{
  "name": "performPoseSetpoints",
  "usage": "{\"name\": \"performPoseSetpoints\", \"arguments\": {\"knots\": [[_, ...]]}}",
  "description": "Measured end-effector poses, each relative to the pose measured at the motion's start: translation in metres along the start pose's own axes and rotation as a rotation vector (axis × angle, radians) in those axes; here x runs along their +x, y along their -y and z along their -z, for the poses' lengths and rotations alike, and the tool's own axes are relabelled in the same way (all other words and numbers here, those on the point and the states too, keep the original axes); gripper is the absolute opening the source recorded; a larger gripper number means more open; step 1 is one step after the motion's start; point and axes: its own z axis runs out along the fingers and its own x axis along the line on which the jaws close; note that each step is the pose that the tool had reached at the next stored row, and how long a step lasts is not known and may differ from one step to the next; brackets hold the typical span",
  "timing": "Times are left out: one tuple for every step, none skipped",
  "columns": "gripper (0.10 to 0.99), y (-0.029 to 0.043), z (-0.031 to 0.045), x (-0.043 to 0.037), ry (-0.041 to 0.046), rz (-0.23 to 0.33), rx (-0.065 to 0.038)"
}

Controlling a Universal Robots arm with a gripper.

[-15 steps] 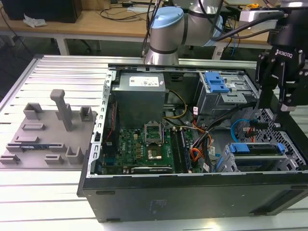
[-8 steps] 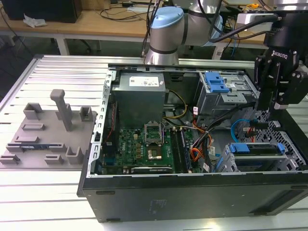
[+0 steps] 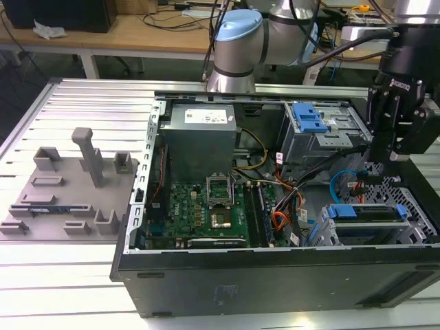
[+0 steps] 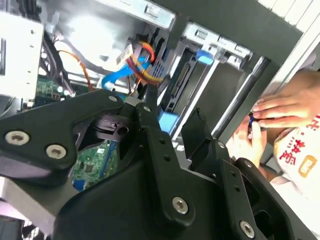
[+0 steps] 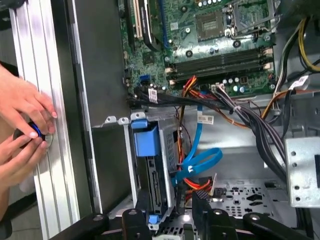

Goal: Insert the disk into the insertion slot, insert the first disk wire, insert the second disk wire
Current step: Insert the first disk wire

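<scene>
Two thin cables, the orange-red-black wire bundle [image 5: 187, 182] and the looping light-blue flat ribbon [image 5: 204, 159], lie just past the pincer [image 5: 171, 197], its black fingers stopped partly closed, beside the grey perforated metal cage [image 3: 412, 199] holding the blue-handled disk [image 5: 152, 177].

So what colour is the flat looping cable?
The cable is light blue; first wrist view.
</scene>
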Motion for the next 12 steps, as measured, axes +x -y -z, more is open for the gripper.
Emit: {"name": "performPoseSetpoints", "arguments": {"knots": [[0.471, 0.0028, -0.0007, -0.0013, -0.0041, 0.000, 0.001], [0.471, 0.0036, -0.0014, -0.0024, -0.0084, 0.000, 0.001], [0.471, 0.0029, -0.0032, -0.0039, -0.0155, 0.003, 0.003], [0.471, 0.0025, -0.0042, -0.0045, -0.0170, 0.010, 0.006], [0.471, 0.0024, -0.0050, -0.0050, -0.0170, 0.016, 0.010], [0.471, 0.0023, -0.0056, -0.0054, -0.0168, 0.020, 0.013], [0.471, 0.0021, -0.0070, -0.0061, -0.0160, 0.028, 0.019], [0.471, 0.0001, -0.0087, -0.0069, -0.0154, 0.031, 0.024], [0.471, -0.0048, -0.0099, -0.0074, -0.0150, 0.029, 0.029], [0.471, -0.0079, -0.0107, -0.0081, -0.0149, 0.027, 0.032], [0.471, -0.0098, -0.0113, -0.0089, -0.0150, 0.026, 0.035], [0.471, -0.0101, -0.0116, -0.0104, -0.0158, 0.025, 0.038]]}}
